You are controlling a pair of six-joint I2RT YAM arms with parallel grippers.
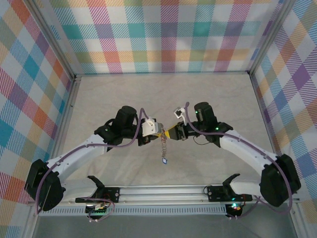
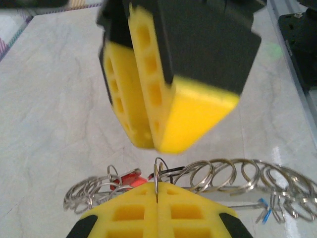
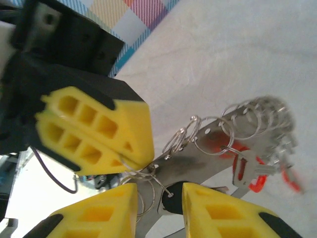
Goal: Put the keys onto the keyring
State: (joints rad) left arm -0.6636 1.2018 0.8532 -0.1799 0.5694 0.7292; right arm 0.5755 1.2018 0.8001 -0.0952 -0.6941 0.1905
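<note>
My two grippers meet tip to tip above the middle of the table. The left gripper [image 1: 159, 134] [image 2: 157, 192] is shut on a thin wire ring of the keyring [image 2: 157, 176], which is a silvery strip [image 3: 208, 153] hung with several split rings. Its chain [image 1: 163, 148] dangles toward the table. The right gripper [image 1: 171, 132] [image 3: 159, 201] stands open, and the black key head [image 3: 171, 202] sits in the gap between its yellow fingers [image 3: 225, 210]. The red-headed key [image 3: 242, 166] [image 2: 126, 178] hangs on a ring further along the strip.
The pale marbled tabletop [image 1: 163, 94] is walled by plaid panels [image 1: 163, 34] at the back and sides. A metal rail [image 1: 163, 191] with both arm bases runs along the near edge. A small blue-white tag [image 1: 164, 160] ends the chain.
</note>
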